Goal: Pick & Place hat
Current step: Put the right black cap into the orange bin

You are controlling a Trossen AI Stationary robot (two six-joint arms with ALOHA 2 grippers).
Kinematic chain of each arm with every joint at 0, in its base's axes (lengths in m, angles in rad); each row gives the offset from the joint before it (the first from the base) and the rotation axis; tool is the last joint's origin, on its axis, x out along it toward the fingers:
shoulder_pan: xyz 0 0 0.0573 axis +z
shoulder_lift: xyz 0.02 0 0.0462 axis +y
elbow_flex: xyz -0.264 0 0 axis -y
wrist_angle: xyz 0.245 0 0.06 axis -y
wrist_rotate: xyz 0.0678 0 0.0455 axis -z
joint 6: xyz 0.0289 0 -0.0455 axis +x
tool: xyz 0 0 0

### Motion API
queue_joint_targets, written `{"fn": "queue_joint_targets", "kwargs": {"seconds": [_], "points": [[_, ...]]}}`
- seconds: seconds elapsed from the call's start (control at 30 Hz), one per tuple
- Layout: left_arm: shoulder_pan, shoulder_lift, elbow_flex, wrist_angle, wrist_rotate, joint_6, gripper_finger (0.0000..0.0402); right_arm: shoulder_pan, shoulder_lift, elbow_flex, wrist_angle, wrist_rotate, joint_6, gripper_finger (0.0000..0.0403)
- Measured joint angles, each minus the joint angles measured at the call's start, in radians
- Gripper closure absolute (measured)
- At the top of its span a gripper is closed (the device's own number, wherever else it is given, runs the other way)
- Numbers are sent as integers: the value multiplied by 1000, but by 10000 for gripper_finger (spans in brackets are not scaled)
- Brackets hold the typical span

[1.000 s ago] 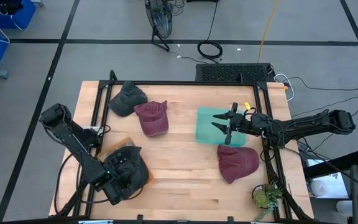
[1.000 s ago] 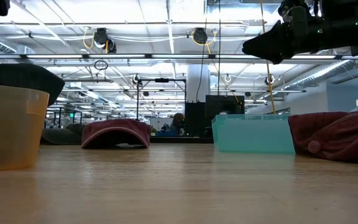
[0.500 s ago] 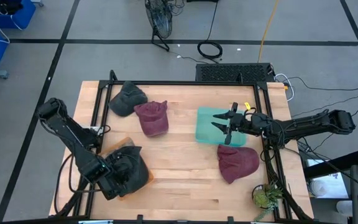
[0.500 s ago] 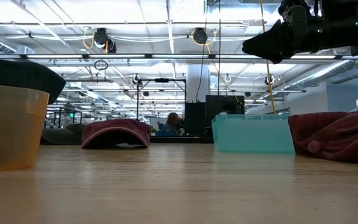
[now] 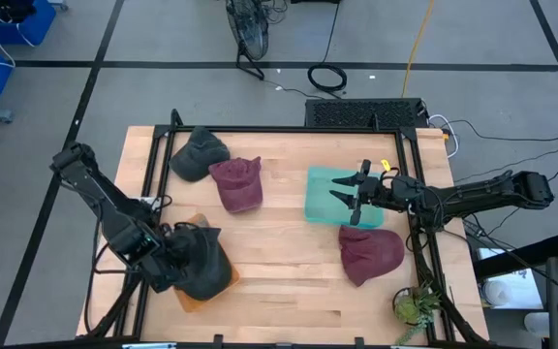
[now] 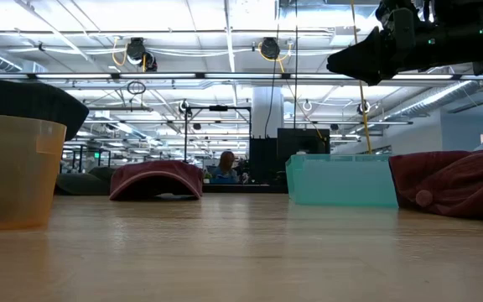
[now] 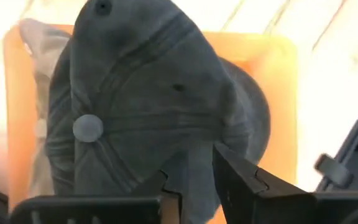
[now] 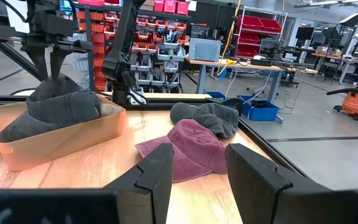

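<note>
A dark grey hat [image 5: 204, 262] lies crown up in the orange bin [image 5: 191, 300] at the table's near left; it fills the left wrist view [image 7: 142, 106], and its top shows above the bin's rim [image 6: 25, 101]. My left gripper [image 5: 160, 269] hangs just left of and above it, pointing steeply down, fingers a narrow gap apart [image 7: 196, 186], a fold of the hat between them. My right gripper [image 5: 342, 197] stands open and level above the teal bin [image 5: 325, 215], fingers spread [image 8: 194, 168].
A maroon hat [image 5: 237, 183] and another dark grey hat [image 5: 199, 153] lie at the far left of the table. A second maroon hat [image 5: 370, 252] lies near the right edge, by the teal bin. A small plant [image 5: 415, 306] stands at the near right corner. Bare wood in the middle.
My left gripper has risen and drawn back toward the table's left edge. The hat stays in the orange bin and now shows more fully.
</note>
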Motion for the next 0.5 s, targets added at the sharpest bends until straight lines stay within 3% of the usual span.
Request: {"fn": "queue_joint_targets", "kwargs": {"seconds": [0.2,0.37,0.5], "points": [[21,16,-73,-39,-95,59,368,0,0,0,0,0,1,269],[83,16,-229,67,68,67,396,0,0,0,-7,0,4,269],[101,15,-342,209,84,64,389,-6,0,0,-6,0,-3,269]]}}
